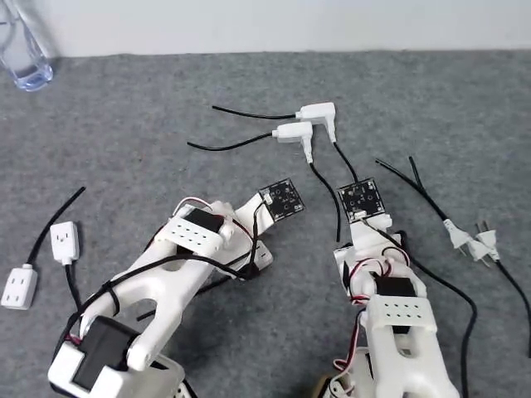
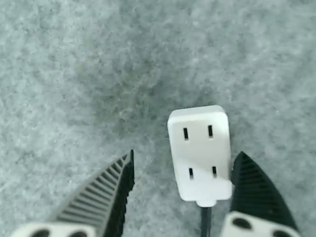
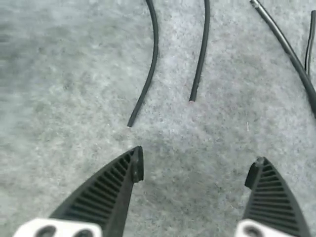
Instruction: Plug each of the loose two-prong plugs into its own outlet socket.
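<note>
A white two-slot outlet socket (image 2: pixel 200 150) lies flat on the grey carpet between the fingers of my open left gripper (image 2: pixel 185 158), close to one finger (image 2: pixel 252 187), its black cord running back under the wrist. My right gripper (image 3: pixel 197 158) is open over bare carpet, with two loose black cord ends (image 3: pixel 131 122) just ahead of it. In the high view three loose two-prong plugs (image 1: pixel 456 235) (image 1: pixel 486 242) lie at the right. Two white sockets (image 1: pixel 65 241) (image 1: pixel 18 287) lie at the far left. Two white plug-and-socket pairs (image 1: pixel 317 112) (image 1: pixel 294 133) sit joined at the back.
Black cords (image 1: pixel 415 191) trail across the carpet around the right arm (image 1: pixel 390 307) and behind both arms. The left arm (image 1: pixel 191 249) stretches diagonally over the middle. A clear glass (image 1: pixel 25 58) stands at the back left corner.
</note>
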Robot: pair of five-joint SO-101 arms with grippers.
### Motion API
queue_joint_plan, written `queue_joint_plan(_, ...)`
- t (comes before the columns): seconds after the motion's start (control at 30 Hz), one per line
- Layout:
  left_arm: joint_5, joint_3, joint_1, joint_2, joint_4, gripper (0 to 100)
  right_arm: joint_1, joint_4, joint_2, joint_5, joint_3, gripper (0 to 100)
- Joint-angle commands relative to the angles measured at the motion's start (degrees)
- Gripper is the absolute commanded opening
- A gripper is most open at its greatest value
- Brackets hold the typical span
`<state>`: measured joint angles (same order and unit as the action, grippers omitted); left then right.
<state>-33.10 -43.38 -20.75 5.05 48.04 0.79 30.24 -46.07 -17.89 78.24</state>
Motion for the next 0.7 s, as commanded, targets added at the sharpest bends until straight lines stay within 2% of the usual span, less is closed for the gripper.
queue_joint_plan(0.0,0.62,0.04,0.0,1.67,-1.05,30,0.57,-1.01,-0.57,-0.09,-1.76,32.5)
queue_joint_plan(0.43,2.11,-1.54,-0.88,1.58,-1.23,29,0.57,-1.01,-0.57,-0.09,-1.76,32.5)
queue_joint_plan(0.67,-2.37,-2.51,-4.04,1.49,-1.23,6,0.22,-1.01,-0.92,-0.09,-1.76,32.5)
